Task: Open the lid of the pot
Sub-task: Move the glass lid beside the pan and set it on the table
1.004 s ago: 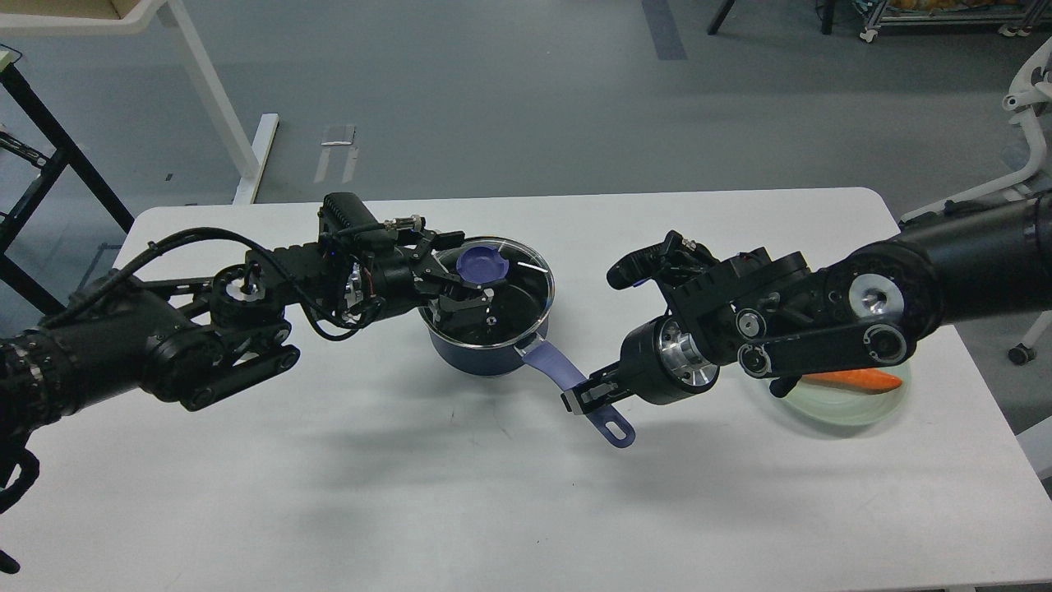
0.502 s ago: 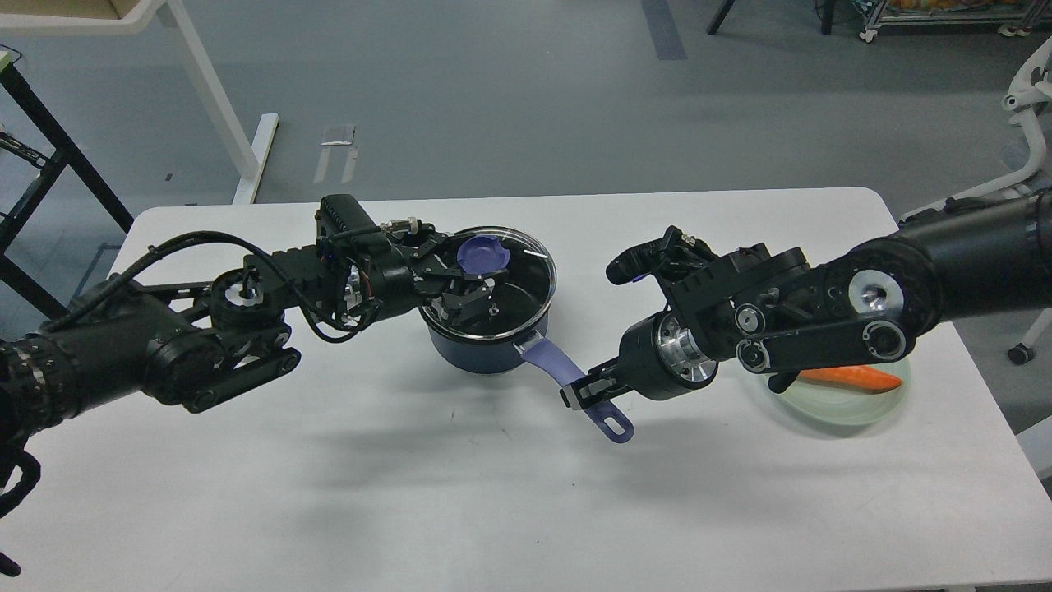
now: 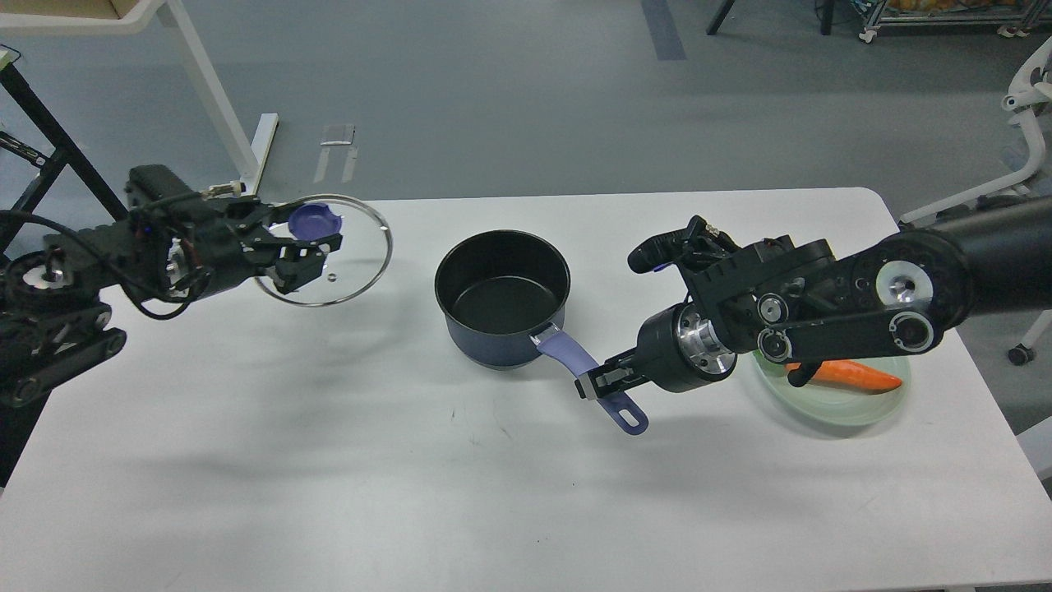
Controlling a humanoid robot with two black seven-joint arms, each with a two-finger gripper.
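The dark navy pot (image 3: 503,300) stands uncovered at the table's middle, its black inside empty. Its purple handle (image 3: 592,378) points toward the front right. My right gripper (image 3: 597,384) is shut on that handle near the oval hole. The clear glass lid (image 3: 357,251) with its purple knob (image 3: 315,219) hangs in the air to the left of the pot, above the table's far left part. My left gripper (image 3: 304,247) is shut on the knob and holds the lid tilted.
A pale green plate (image 3: 830,403) with an orange carrot (image 3: 846,375) lies at the right, partly under my right arm. The white table (image 3: 411,493) has its far edge just behind the lid. A table leg (image 3: 214,99) stands on the floor beyond.
My left gripper has lifted the lid off the pot and carried it far to the left. The pot and my right gripper shifted slightly to the right.
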